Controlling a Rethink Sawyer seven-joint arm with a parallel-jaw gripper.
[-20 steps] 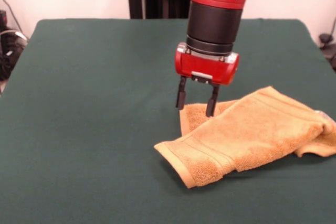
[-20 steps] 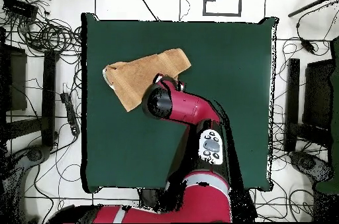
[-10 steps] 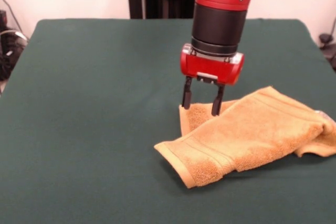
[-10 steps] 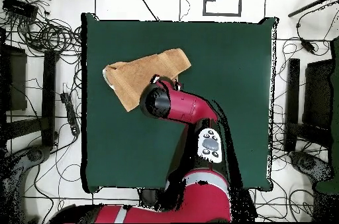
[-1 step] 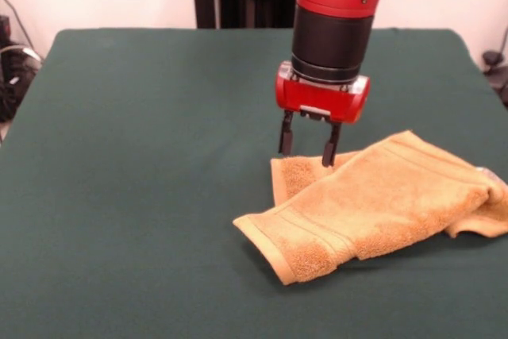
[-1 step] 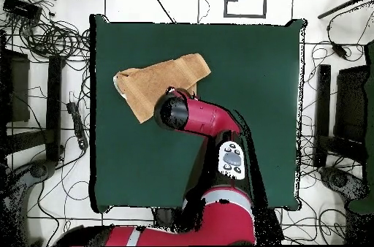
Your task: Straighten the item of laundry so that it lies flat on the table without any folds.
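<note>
A red and black robot arm (image 5: 337, 5) reaches down over a large bench (image 5: 143, 156) covered in dark green cloth. At the arm's end, the hand (image 5: 307, 153) points straight down, its two thin black fingers (image 5: 285, 133) set apart and holding nothing. The fingertips hang just above the far corner of an orange-tan towel (image 5: 381, 200); whether they touch the cloth cannot be told.

In the front view the towel lies on the right half of the bench, toward the near side. It is folded over itself lengthwise, so a rolled upper layer runs from the near left to the far right. A small flap of the lower layer shows at the far left, right under the hand. Woven stripe bands cross the near left end. At the right end the cloth bunches into a rounded fold.

From overhead, the towel (image 6: 153, 83) lies as a slanted strip near the bench's (image 6: 248, 61) left edge, with the arm (image 6: 201, 116) covering part of one long side.
</note>
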